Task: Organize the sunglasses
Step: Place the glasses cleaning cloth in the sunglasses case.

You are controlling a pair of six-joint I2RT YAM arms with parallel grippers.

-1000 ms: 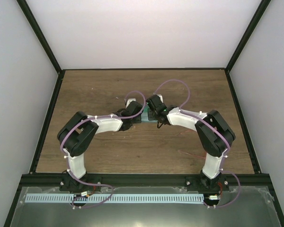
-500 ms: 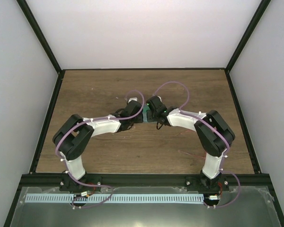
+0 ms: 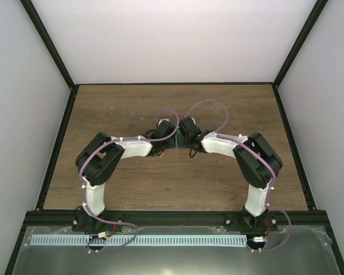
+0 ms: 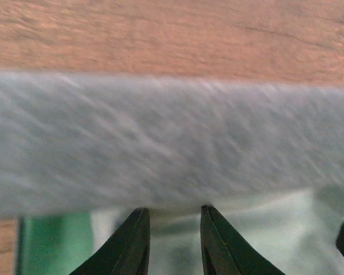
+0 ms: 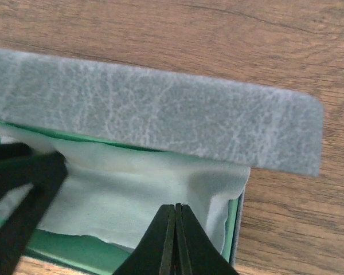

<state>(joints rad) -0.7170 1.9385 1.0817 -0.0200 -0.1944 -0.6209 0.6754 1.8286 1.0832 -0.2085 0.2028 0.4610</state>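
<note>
The right gripper (image 5: 175,209), pressed together, is pointing at the pale cloth (image 5: 132,189) just beneath its tips, inside the open case (image 5: 160,120). The left gripper (image 4: 173,220) is hovering slightly spread beside it. I cannot tell where the sunglasses are.

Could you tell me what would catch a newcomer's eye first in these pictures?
At the middle of the table lies an open blue-grey case with green lining, a pale cloth filling it. The right gripper is shut over the cloth; the left gripper sits at the lid's edge.
</note>
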